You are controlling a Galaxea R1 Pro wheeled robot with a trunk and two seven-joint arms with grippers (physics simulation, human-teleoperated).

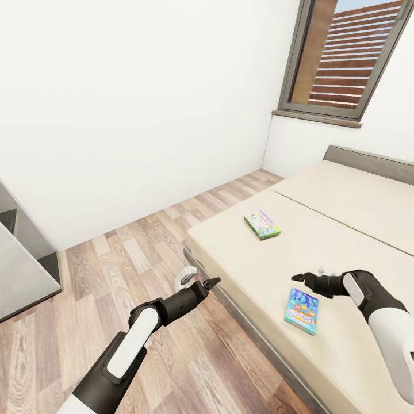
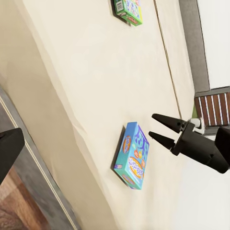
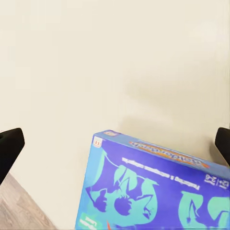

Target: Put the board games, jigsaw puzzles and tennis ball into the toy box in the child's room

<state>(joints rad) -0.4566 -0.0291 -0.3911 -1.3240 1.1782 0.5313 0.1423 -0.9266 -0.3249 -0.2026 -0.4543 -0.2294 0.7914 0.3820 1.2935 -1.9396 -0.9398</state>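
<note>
- Blue board game (image 3: 158, 187) is seen closest, flat on the beige bed (image 1: 345, 241), just beneath the right tool (image 1: 300, 278); in the head view the box (image 1: 302, 311) lies near the bed's floor-side edge.
- Right tool's fingers are spread wide, one dark tip (image 3: 9, 148) showing at each side of the right wrist view, and nothing is held between them (the box is apart from both tips).
- For a sound grasp, the tool is best lowered squarely over the box so that the two long edges are straddled; the thin box would probably need to be pinched across its narrow width, not its length.
- A tilted descent should be avoided, since one tip could push the box across the smooth cover toward the edge.
- Second board game (image 1: 262, 224), green-edged, lies farther up the bed, well apart from the blue one; it is judged to be the later pick.
- Left tool (image 1: 208, 284) hangs over the wood-plank floor (image 1: 144, 241) beside the bed, fingers parted, holding nothing (it could take the second box).
- Grey counter (image 1: 23, 276) shows at the head view's left edge.
</note>
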